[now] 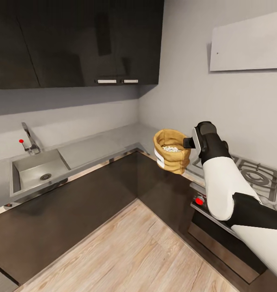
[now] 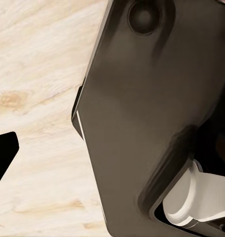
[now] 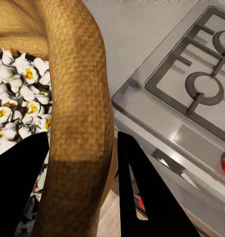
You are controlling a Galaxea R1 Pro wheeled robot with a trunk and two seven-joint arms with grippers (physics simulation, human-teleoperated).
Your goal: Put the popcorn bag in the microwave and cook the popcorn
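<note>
The tan popcorn bag (image 1: 171, 156) hangs in the air over the corner of the grey countertop (image 1: 100, 148), held upright by its rolled rim. My right gripper (image 1: 189, 142) is shut on that rim. Up close, the rim (image 3: 77, 118) sits between the two dark fingers (image 3: 142, 192), and white-yellow popcorn (image 3: 16, 98) fills the bag. The popcorn (image 1: 171, 149) also shows from the head view. One dark left fingertip (image 2: 2, 155) shows over the wooden floor, beside the robot's dark body (image 2: 152, 113). The microwave is out of view.
A steel sink (image 1: 39, 170) with a tap (image 1: 29, 140) lies at the left. The gas hob (image 1: 252, 176) with a red knob (image 1: 199, 200) is at the right, under a white hood (image 1: 248, 40). Dark cabinets (image 1: 73, 40) hang above, and wooden floor (image 1: 134, 251) lies below.
</note>
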